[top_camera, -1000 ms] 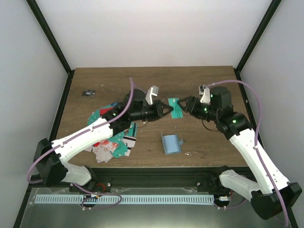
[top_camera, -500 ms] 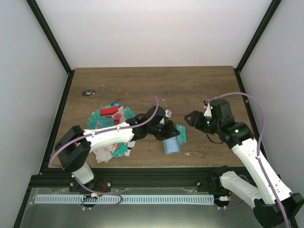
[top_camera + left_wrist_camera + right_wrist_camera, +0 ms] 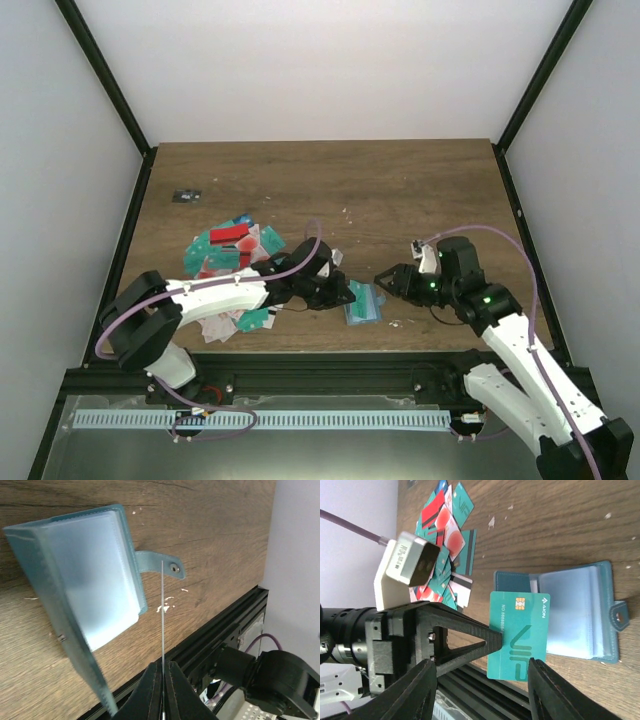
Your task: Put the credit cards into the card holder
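Teal plastic first: one credit card (image 3: 517, 635) was pinched by its left edge in the clenched left gripper (image 3: 492, 637) and held on edge close over the card holder (image 3: 575, 615). The holder lay opened on the table (image 3: 400, 190) at the lower middle of the top view. The card was held edgewise, I judge, so it could slide into a clear pocket (image 3: 90, 575). The right gripper (image 3: 388, 280) hung just right of the holder with its jaws apart and empty, probably ready to steady the cover. The remaining cards (image 3: 230, 270) lay heaped at centre left, well apart from the holder. The left wrist view reduced the held card to a thin vertical line ending by the snap tab (image 3: 160, 565). Only the right wrist view showed the card's chip face and the pinch on it
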`<state>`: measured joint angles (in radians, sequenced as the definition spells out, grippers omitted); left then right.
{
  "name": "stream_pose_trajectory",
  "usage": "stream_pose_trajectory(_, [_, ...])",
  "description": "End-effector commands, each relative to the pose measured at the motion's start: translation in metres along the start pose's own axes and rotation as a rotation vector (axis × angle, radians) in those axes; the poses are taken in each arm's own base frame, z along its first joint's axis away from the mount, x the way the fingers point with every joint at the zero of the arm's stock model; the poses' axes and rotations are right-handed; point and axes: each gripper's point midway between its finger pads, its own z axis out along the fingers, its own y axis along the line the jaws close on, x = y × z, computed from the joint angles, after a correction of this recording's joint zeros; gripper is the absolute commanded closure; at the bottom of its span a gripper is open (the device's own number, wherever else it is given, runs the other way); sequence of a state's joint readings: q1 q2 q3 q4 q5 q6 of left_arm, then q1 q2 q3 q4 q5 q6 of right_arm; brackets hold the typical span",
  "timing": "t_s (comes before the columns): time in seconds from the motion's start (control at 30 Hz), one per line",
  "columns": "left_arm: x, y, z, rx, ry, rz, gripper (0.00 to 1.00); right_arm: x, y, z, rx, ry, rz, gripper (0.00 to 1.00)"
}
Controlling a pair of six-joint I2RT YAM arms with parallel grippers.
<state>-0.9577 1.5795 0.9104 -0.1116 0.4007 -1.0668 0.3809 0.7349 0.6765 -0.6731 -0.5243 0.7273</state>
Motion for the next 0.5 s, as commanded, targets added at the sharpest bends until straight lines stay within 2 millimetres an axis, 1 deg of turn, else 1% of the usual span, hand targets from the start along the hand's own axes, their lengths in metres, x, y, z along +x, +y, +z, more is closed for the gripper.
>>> stream_pose_trajectory(0.0, [0.002, 0.008, -0.012, -0.025, -0.01, 0.058, 0.96, 0.007, 0.011, 0.01, -0.112, 0.051, -0.015, 0.48])
stream_pose_trajectory(0.1, [0.003, 0.015, -0.017, -0.055, -0.018, 0.064, 0.96, 0.012, 0.005, 0.02, -0.118, 0.088, 0.0, 0.49])
stream_pose_trajectory(0.23, [0.0, 0.025, -0.021, -0.078, -0.035, 0.067, 0.96, 0.012, -0.001, 0.032, -0.126, 0.103, 0.002, 0.5])
stream_pose_trajectory(0.47, [-0.001, 0.048, -0.025, -0.132, -0.036, 0.054, 0.96, 0.015, -0.022, 0.056, -0.087, 0.151, 0.025, 0.53])
